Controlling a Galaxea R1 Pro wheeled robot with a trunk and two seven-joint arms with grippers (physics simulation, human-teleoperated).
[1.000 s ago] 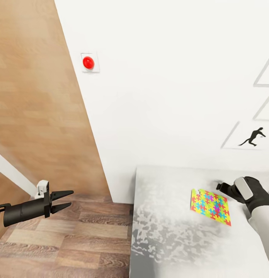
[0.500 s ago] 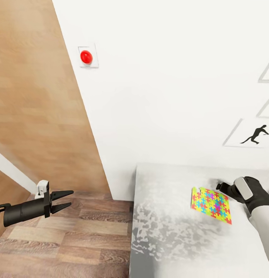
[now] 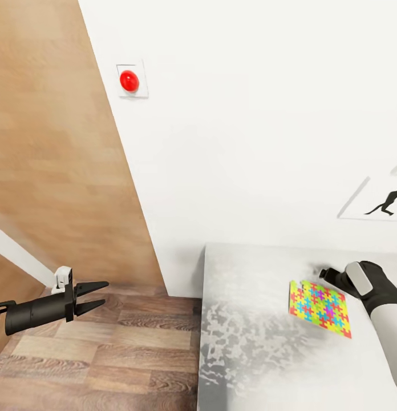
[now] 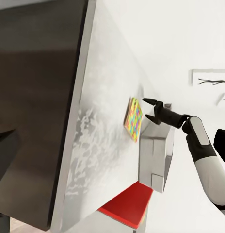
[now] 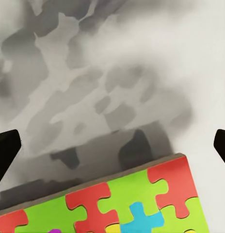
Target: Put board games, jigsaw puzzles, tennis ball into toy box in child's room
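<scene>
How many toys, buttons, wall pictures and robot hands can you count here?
Puzzle on the table: 1
Red button on the wall: 1
Pictures on the wall, cut off at the edge, such as the running figure: 3
Robot hands: 2, the left gripper and the right gripper
Total: 7

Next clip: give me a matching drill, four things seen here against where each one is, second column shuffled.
Things:
1. jigsaw puzzle
2. red button
3. left gripper
4. right gripper

Places:
A. on the white wall
B. over the wood floor, beside the table
C. flat on the table
D. open above the puzzle's far edge

Pairs: 1-C, 2-A, 3-B, 4-D
</scene>
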